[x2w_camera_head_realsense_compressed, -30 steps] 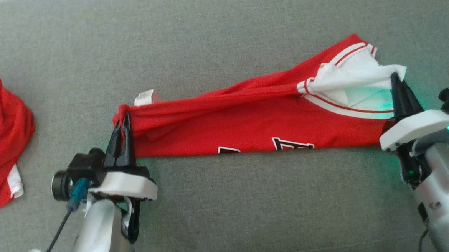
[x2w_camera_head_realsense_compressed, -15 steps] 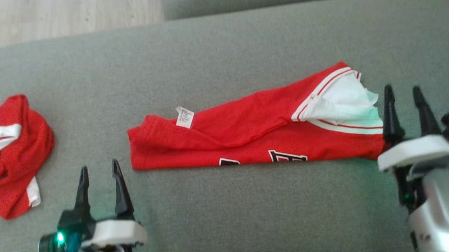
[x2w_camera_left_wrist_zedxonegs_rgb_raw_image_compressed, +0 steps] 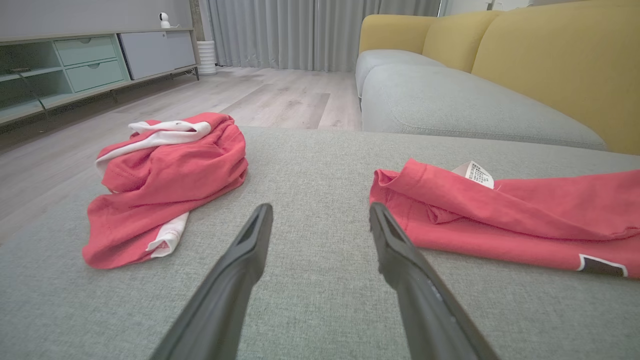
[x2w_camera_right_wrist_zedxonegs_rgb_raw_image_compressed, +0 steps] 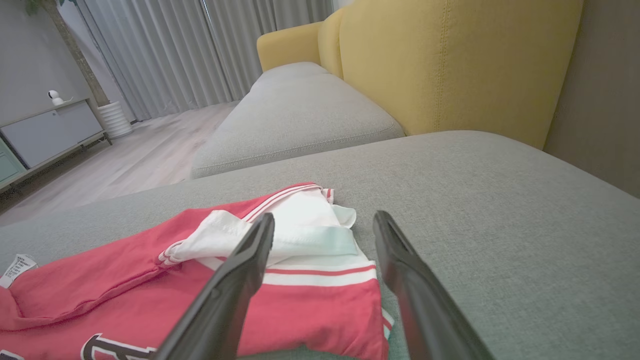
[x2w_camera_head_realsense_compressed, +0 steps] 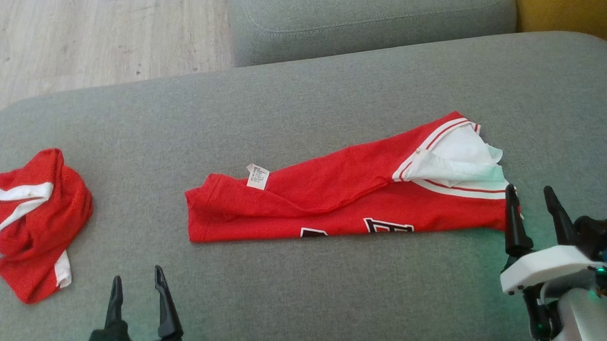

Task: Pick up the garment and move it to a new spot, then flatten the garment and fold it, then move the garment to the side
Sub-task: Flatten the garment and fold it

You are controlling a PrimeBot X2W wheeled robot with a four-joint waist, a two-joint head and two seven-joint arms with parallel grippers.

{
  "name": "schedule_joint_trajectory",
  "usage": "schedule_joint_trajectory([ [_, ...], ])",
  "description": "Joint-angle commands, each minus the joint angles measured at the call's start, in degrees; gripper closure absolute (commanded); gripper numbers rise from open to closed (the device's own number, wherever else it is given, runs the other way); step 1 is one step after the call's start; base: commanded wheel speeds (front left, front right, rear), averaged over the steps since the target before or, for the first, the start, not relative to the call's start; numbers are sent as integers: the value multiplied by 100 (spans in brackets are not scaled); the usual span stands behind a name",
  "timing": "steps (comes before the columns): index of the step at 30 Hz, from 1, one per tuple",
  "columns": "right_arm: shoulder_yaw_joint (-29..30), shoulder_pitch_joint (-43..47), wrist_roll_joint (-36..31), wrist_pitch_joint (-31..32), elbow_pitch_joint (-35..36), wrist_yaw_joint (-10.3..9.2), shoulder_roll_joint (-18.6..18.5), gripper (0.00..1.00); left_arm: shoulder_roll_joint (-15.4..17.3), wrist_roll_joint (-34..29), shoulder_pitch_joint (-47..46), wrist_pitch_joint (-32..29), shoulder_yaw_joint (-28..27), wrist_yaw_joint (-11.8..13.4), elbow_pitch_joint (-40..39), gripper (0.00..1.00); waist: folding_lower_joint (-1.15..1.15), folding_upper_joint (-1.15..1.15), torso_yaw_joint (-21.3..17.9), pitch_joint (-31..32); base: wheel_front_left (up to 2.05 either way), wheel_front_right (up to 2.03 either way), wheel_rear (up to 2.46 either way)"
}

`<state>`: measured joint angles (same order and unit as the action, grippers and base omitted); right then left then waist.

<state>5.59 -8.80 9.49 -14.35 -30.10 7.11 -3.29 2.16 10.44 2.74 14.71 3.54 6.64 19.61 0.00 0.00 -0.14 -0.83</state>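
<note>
Head view recorded both grips released. The left gripper (x2w_camera_head_realsense_compressed: 136, 275) and right gripper (x2w_camera_head_realsense_compressed: 528, 189), each clamped on one end of the garment (x2w_camera_head_realsense_compressed: 346, 202) a second earlier, now stood clear at lower left and lower right, fingers spread. The camera framing had shifted meanwhile. The garment, formerly stretched taut, lay slack at centre of the grey cushion (x2w_camera_head_realsense_compressed: 300, 103). Its long axis ran left to right, folded edge lowermost. The hem with the white label (x2w_camera_head_realsense_compressed: 258, 176) pointed left, and the white-striped end pointed right, near the right fingers. A second red garment (x2w_camera_head_realsense_compressed: 31, 226) lay well apart at left.

both grippers low, jaws spread, holding nothing.
</note>
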Motion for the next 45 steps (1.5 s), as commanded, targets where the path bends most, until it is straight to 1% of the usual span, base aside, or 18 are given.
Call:
schedule_joint_trajectory([
  [1, -138, -141, -67, -64, 144, 37, 22, 0, 72, -33, -171, 29, -163, 38, -201, 0, 0, 0, 2, -5, 0, 0, 0],
  [5, -136, -180, -88, -64, 84, 37, 32, 0, 72, -22, -191, 29, -109, 16, -211, 0, 0, 0, 13, -27, 0, 0, 0],
  [9, -38, -305, -73, -64, -60, 37, 36, 0, 72, 2, -263, 29, -19, 2, -248, 0, 0, 0, 66, -175, 0, 0, 0],
  [14, 64, -755, -210, -64, -386, 37, -22, 0, 72, 18, -442, 29, 98, -53, -260, 0, 0, 0, 178, -499, 0, 0, 0],
  [23, 325, -1980, -660, 12, -1814, 37, -464, 0, 72, 64, -817, 29, 398, -138, -199, 0, 0, 0, 414, -1068, 0, 0, 0],
  [26, 500, -2247, -684, 141, -2321, 37, -559, 0, 72, 71, -911, 29, 468, -146, -181, 0, 0, 0, 480, -1201, 0, 0, 0],
  [27, 500, -2247, -684, 141, -2321, 37, -559, 0, 72, 71, -911, 29, 468, -146, -181, 0, 0, 0, 480, -1201, 0, 0, 0],
  [29, 595, -2383, -633, 196, -2599, 37, -580, 0, 72, 61, -966, 29, 503, -152, -162, 0, 0, 0, 515, -1279, 0, 0, 0],
  [32, 490, -2516, -415, 250, -2934, 37, -499, 0, 72, 48, -1033, 29, 526, -166, -153, 0, 0, 0, 552, -1360, 0, 0, 0],
  [35, 107, -2533, -33, 250, -3114, 37, -369, 0, 72, 43, -1072, 29, 544, -180, -148, 0, 0, 0, 569, -1387, 0, 0, 0],
  [38, -392, -2441, 482, 338, -3149, 37, -284, 0, 72, 56, -1086, 29, 572, -189, -158, 0, 0, 0, 557, -1371, 0, 0, 0],
  [39, -704, -2350, 804, 407, -3096, 37, -311, 64, 72, 67, -1085, 29, 585, -200, -159, 0, 0, 0, 537, -1358, 0, 0, 0],
  [40, -823, -2308, 956, 429, -3067, 37, -355, 100, 72, 72, -1084, 29, 591, -206, -160, 0, 0, 0, 524, -1352, 0, 0, 0],
  [43, -1072, -2232, 1304, 363, -2964, 37, -562, 100, 72, 90, -1093, 29, 622, -234, -168, 0, 0, 0, 483, -1330, 0, 0, 0],
  [45, -1107, -2239, 1480, 225, -2898, 37, -713, 100, 72, 99, -1088, 29, 643, -243, -176, 0, 0, 0, 444, -1300, 0, 0, 0],
])
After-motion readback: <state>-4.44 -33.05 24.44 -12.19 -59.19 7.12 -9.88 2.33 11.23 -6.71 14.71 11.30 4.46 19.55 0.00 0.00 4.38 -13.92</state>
